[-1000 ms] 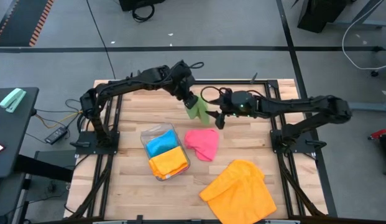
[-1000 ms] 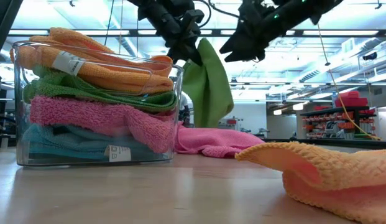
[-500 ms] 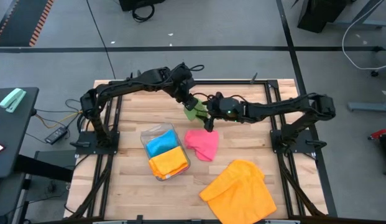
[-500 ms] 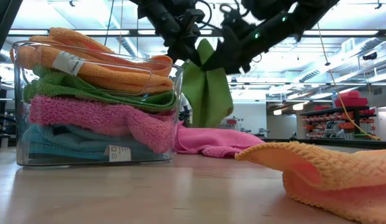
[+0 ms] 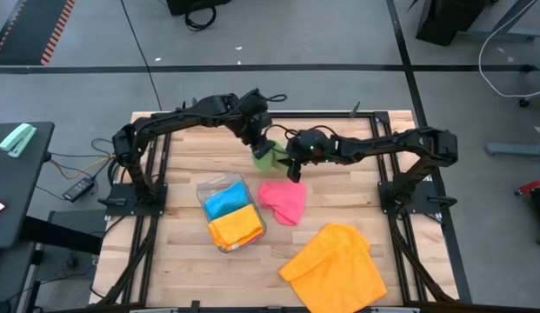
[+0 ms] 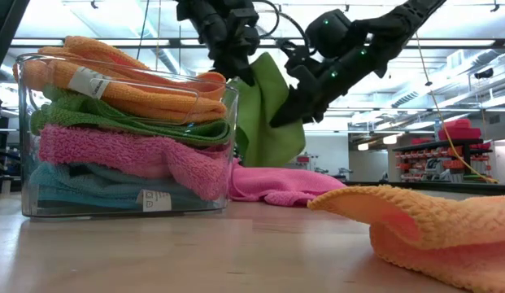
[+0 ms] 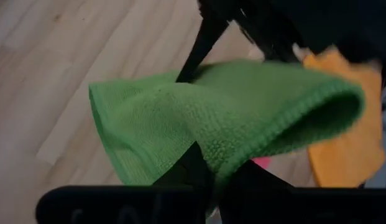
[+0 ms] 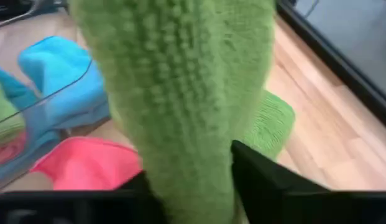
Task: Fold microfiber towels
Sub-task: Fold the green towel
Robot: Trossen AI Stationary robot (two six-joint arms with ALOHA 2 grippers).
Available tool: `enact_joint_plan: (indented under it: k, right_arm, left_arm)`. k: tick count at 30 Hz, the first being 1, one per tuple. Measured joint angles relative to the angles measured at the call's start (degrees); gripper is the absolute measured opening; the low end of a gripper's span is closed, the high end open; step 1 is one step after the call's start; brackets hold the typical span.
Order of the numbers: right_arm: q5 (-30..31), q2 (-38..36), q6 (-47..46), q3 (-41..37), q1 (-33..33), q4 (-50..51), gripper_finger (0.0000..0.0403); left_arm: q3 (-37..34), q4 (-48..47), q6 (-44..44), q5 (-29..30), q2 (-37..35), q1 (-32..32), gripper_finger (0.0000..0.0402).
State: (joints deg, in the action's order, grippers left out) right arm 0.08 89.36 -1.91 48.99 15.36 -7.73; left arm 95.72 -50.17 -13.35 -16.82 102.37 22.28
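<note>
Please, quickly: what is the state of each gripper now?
Left gripper: shut on the green towel, held in the air.
Right gripper: around the green towel; grip cannot be told.

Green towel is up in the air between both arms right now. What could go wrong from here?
The green towel hangs from the left gripper, pinched at one small bunched spot, so it could slip out. The right gripper straddles a thick fold and may catch several layers instead of one edge. The towel's hem hangs near the pink towel and could drag it.
</note>
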Motion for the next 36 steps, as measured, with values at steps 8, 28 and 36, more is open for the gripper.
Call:
enact_joint_plan:
  k: [8,28,36]
  right_arm:
    - [-15.0,-3.1,2.6,0.0,5.1,6.5,0.0013]
    - [-2.3,-8.6,46.3,0.0,15.3,13.4,0.0018]
    - [3.3,-6.0,55.1,0.0,21.3,11.8,0.0037]
  left_arm:
    - [0.0,-2.7,15.2,-4.5,0.0,0.3,0.0014]
    - [-0.2,13.4,49.2,14.5,5.1,1.6,0.0027]
    - [-0.2,26.0,53.5,34.8,11.0,0.9,0.0017]
